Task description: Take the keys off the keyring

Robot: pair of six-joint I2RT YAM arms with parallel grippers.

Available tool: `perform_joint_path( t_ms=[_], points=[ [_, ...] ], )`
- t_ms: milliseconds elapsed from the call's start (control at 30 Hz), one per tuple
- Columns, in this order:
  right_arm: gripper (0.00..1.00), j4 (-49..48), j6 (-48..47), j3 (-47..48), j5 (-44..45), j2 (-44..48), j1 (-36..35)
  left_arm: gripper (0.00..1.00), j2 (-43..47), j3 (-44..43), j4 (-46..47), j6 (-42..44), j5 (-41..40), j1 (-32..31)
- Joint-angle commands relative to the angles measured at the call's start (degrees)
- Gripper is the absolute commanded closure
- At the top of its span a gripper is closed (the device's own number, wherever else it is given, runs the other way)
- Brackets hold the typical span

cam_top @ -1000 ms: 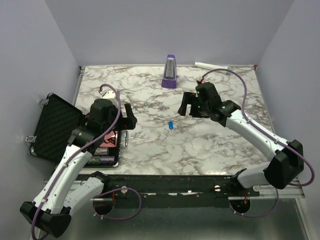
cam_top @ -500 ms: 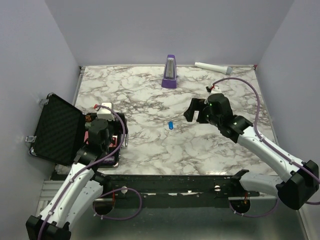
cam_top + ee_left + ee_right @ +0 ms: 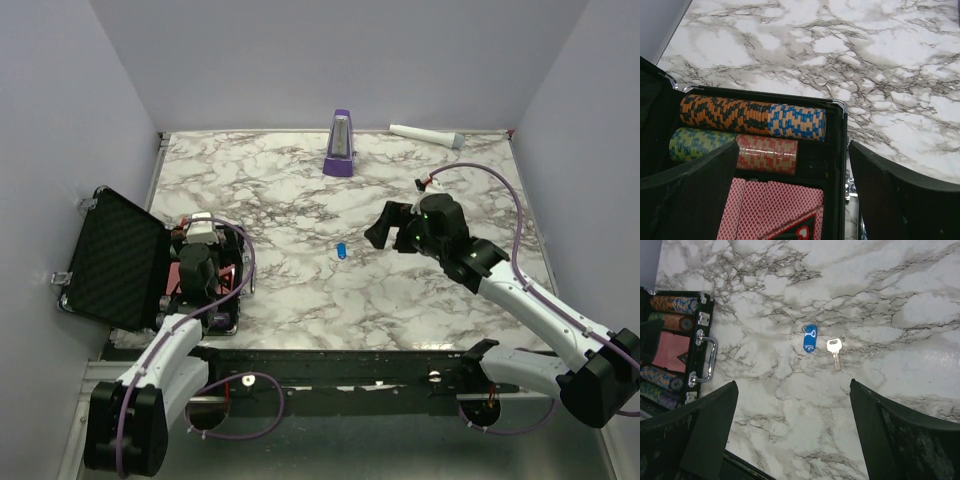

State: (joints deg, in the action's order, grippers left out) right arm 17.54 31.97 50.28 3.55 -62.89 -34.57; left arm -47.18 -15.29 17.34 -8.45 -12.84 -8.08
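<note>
The blue key point(image 3: 341, 249) tag lies on the marble mid-table. In the right wrist view the blue tag point(image 3: 810, 338) has a faint thin keyring loop point(image 3: 812, 328) at its top end. A plain silver key point(image 3: 834, 352) lies just right of it, apart from the loop. My right gripper point(image 3: 386, 228) hovers open and empty to the right of the tag and key, which lie ahead of its jaws point(image 3: 792, 384). My left gripper point(image 3: 200, 262) is open and empty above the open case, far left of the tag and key.
A black case point(image 3: 115, 255) lies open at the left edge. It holds poker chips point(image 3: 752, 116) and red cards point(image 3: 775, 207), and its handle point(image 3: 707, 357) faces the tag and key. A purple metronome-shaped block point(image 3: 341, 145) and a white cylinder point(image 3: 425, 133) stand at the back.
My left arm has lowered and shifted slightly left and now hangs over the case. My right arm has drawn slightly back and right. The tag and key have not moved.
</note>
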Motion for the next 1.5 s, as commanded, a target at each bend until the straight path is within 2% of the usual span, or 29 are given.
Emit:
perform_joint_path(
  t_ms=[0, 467, 567, 600, 667, 700, 767, 1000, 1167, 1333, 1467],
  points=[
    [0.0, 0.12, 2.13, 0.87, -1.97, -0.39, -0.41, 0.01, -5.37, 3.59, 18.67, 0.27, 3.52, 2.71],
    [0.0, 1.0, 0.64, 1.75, -1.27, -0.56, -0.41, 0.01, -20.75, -3.08, 29.84, 5.12, 9.84, 7.19],
    [0.0, 1.09, 0.9, 1.66, -1.36, -1.0, -0.41, 0.01, -27.07, 1.74, 46.58, 6.59, 12.14, 7.37],
    [0.0, 1.01, 0.91, 1.66, -0.92, -1.0, -0.41, 0.01, -25.7, 0.88, 41.42, 6.25, 12.31, 7.46],
    [0.0, 1.18, 1.25, 1.49, 0.4, -0.83, -0.41, 0.01, -26.64, 1.48, 45.2, 6.16, 12.32, 7.46],
    [0.0, 1.09, 1.52, 1.49, 0.84, -0.83, -0.41, 0.01, -25.87, 0.97, 42.1, 5.81, 12.4, 7.46],
    [0.0, 0.92, 3.09, 1.22, 1.89, -1.44, -0.33, 0.01, -26.38, 1.49, 44.78, 6.16, 11.88, 7.46],
    [0.0, 6.45, 8.64, 0.7, 7.95, -5.22, -0.41, 0.01, -25.95, 1.32, 43.48, 5.99, 12.14, 7.46],
    [0.0, -0.22, 4.69, -5.28, 10.59, -2.67, -0.41, 0.01, -26.03, 1.4, 43.74, 6.07, 12.23, 7.46],
    [0.0, 1.44, 2.66, -2.04, 8.23, -8.29, -0.33, 0.01, -26.03, 1.4, 43.74, 5.99, 12.14, 7.46],
    [0.0, -0.48, 3.89, -3.08, 11.38, -12.16, -0.41, 0.01, -26.03, 1.4, 43.83, 5.99, 12.14, 7.46]
  ],
)
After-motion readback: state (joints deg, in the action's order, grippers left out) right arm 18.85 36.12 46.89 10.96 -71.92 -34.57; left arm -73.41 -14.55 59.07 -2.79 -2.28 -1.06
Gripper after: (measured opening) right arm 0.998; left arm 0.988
